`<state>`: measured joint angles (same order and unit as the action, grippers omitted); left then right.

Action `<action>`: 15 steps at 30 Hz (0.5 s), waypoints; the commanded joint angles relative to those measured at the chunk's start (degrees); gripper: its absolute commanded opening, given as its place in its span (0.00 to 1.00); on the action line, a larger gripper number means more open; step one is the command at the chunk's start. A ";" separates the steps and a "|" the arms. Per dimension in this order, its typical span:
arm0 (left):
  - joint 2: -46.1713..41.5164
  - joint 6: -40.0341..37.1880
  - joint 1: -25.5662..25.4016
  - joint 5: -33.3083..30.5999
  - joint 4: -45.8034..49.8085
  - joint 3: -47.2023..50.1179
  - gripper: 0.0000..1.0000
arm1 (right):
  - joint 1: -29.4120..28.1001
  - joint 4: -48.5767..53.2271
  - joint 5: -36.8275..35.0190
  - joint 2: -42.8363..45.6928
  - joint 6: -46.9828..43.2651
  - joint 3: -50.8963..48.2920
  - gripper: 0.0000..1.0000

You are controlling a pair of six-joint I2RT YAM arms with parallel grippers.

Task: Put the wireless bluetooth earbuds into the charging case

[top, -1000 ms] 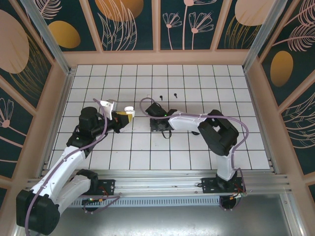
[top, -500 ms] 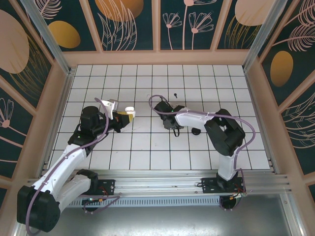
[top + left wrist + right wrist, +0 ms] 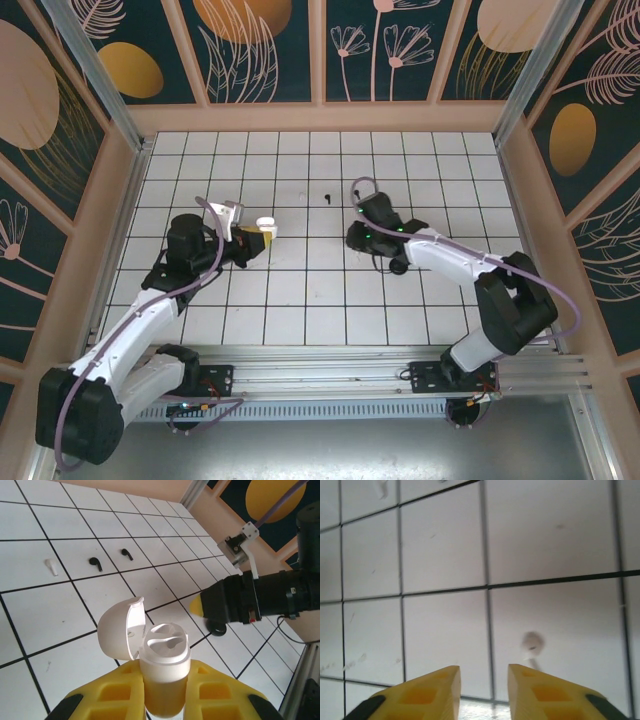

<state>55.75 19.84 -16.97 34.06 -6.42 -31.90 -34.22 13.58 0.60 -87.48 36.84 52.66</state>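
Three walls: low walls [image 3: 320, 118] close the worktop [image 3: 300, 300] at its far, left and right edges; the arm bases sit at the near edge.
Free room: open tiles run along the far edge and along the middle of the near edge. A small white bit [image 3: 50, 566] lies just beside the first earbud.
Earbuds: the first earbud [image 3: 95, 562] and the second earbud [image 3: 126, 554] lie flat in the far half of the worktop, about midway between the left and right edges. They are near each other and not touching.
Earbuds and claws: both lie beyond the charging case [image 3: 165, 652], apart from the left gripper [image 3: 165, 680]. The right gripper [image 3: 484, 680] stands on their near-right side and touches neither.
Left claw: closed on the body of the charging case and holds it upright, left of the worktop's middle. The lid [image 3: 117, 632] hangs open to one side, and both sockets face up.
Right claw: the fingers are parted by a narrow gap with nothing between them, over plain tile.
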 commanded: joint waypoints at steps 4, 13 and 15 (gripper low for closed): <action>2.63 5.89 -0.57 3.64 -9.50 1.66 0.12 | 4.48 -2.96 7.75 -3.41 -2.60 -2.94 0.27; 5.55 5.96 -5.24 0.85 -10.66 1.03 0.12 | 4.93 -3.05 6.92 -10.69 -3.71 -0.32 0.26; 5.87 5.93 -5.53 0.74 -10.74 1.09 0.12 | 4.95 -2.95 6.61 -11.73 -3.79 0.09 0.25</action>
<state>61.12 25.02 -22.06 35.44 -14.04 -30.94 -29.67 11.35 7.14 -97.69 34.37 50.89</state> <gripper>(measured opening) 0.143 0.252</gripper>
